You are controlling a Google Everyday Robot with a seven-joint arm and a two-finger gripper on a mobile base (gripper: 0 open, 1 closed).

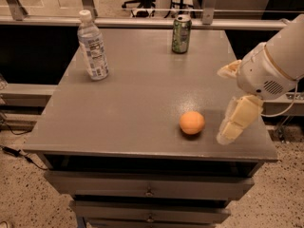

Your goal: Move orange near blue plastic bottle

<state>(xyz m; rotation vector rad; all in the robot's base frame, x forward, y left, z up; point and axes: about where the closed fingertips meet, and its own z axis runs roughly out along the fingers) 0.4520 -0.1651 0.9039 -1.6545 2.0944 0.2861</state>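
Note:
The orange [192, 122] lies on the grey table [137, 103] near its front right. The blue plastic bottle [92, 46], clear with a white cap and printed label, stands upright at the back left, far from the orange. My gripper [232, 125] hangs from the white arm at the right, just to the right of the orange and low over the table top, apart from the fruit. It holds nothing.
A green soda can [181, 34] stands upright at the back of the table, right of centre. Drawers [149, 191] sit under the table's front edge. A railing runs behind the table, with office chairs beyond it.

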